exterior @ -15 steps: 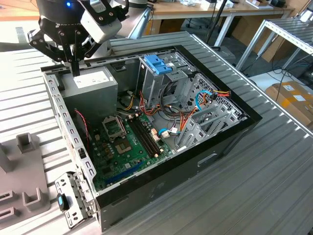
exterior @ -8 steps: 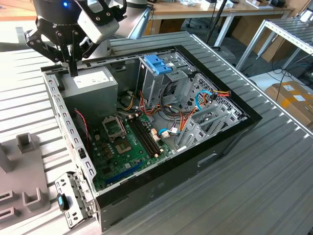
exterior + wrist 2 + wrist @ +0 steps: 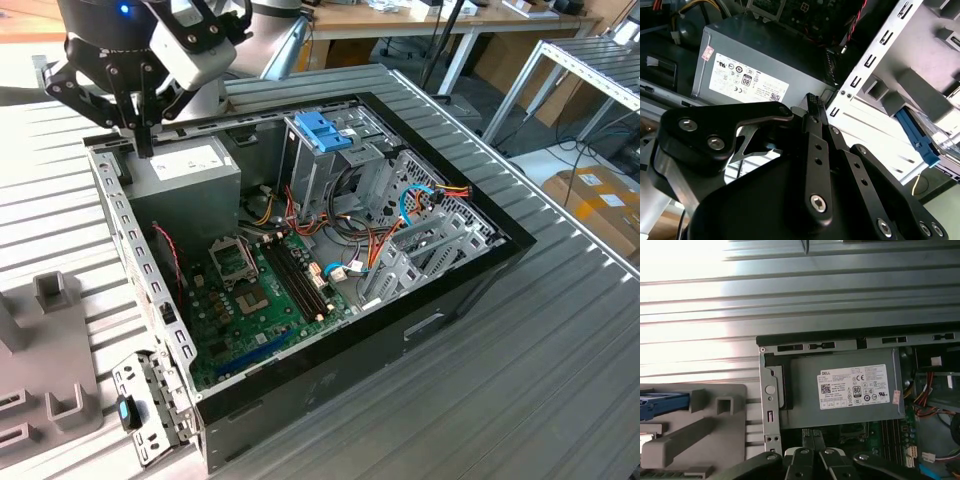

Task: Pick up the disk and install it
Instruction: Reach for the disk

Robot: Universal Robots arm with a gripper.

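The disk (image 3: 657, 404) lies in a grey moulded fixture (image 3: 700, 425) beside the open computer case (image 3: 440, 300); its blue side rail and a strip of metal show at the picture's edge. In the second wrist view the disk (image 3: 920, 137) appears past the case's perforated wall. My gripper (image 3: 146, 148) hangs over the case's rear corner, above the grey power-supply box (image 3: 185, 170), well apart from the disk. Its black fingers (image 3: 814, 117) are pressed together, shut with nothing between them. Both fingers point at the power supply's edge in the first wrist view, where the gripper (image 3: 813, 434) also shows.
Inside the case are a green motherboard (image 3: 250, 290), bundled cables (image 3: 360, 250) and a metal drive cage with a blue handle (image 3: 325, 130). The case sits on a ribbed metal table (image 3: 520, 400). Tables and cardboard boxes (image 3: 600, 200) stand at the exterior view's right.
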